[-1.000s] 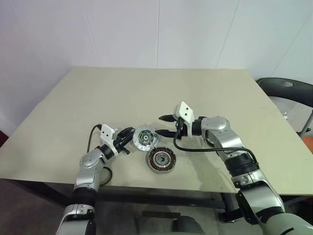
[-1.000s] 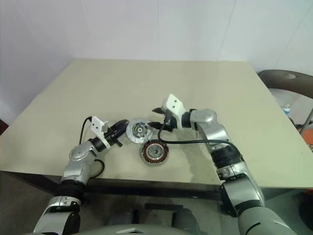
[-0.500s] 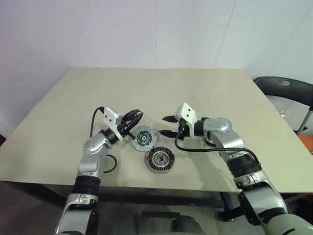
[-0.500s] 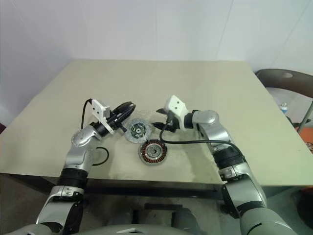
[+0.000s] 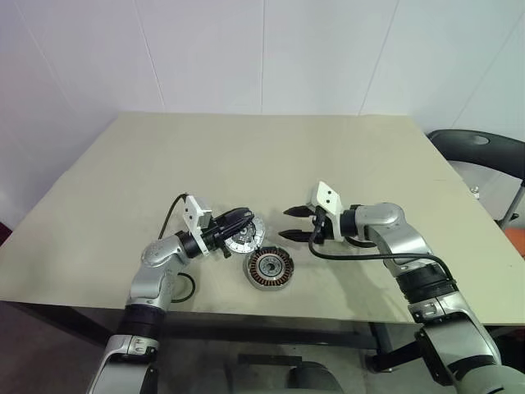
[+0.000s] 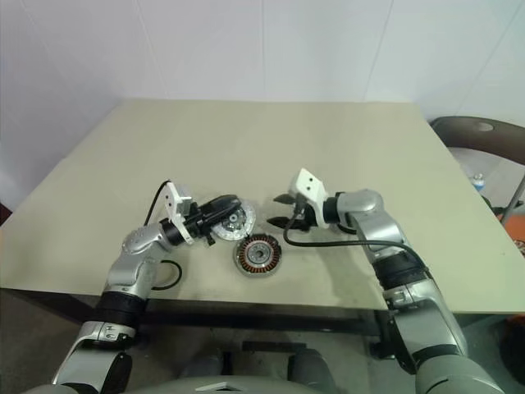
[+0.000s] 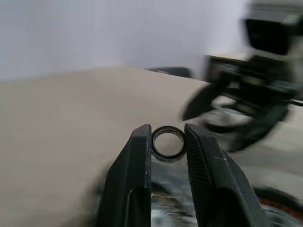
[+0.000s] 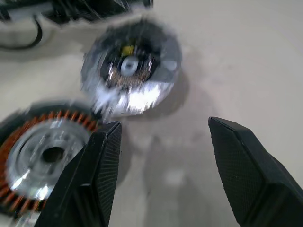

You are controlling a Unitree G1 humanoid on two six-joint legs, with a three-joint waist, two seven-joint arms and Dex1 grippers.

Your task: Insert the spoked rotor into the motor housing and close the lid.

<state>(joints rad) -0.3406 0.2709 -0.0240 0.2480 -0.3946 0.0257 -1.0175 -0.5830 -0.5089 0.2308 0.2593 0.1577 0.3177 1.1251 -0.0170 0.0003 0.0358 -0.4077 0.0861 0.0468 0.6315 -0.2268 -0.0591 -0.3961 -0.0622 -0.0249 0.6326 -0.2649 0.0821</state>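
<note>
The motor housing (image 5: 245, 235), a light grey ribbed disc with a small green and black centre, lies on the table. My left gripper (image 5: 243, 219) is shut on a small dark ring above it; in the left wrist view the ring (image 7: 167, 144) sits between the fingers (image 7: 137, 161). Just in front of the housing, the spoked rotor (image 5: 269, 268) lies flat on the table (image 5: 271, 156), copper coils up. To the right of the housing my right gripper (image 5: 284, 224) hovers open with nothing between its fingers. The right wrist view looks down on the housing (image 8: 130, 66) and the rotor (image 8: 47, 151).
A dark chair (image 5: 480, 149) stands past the table's right edge. A black cable (image 5: 344, 253) loops under the right wrist, and another (image 5: 182, 283) lies by the left forearm near the front edge. The far half of the tabletop is bare.
My left gripper has carried the small ring up and to the right, over the housing, and it now points more level. My right gripper has drawn back to the right, away from the housing.
</note>
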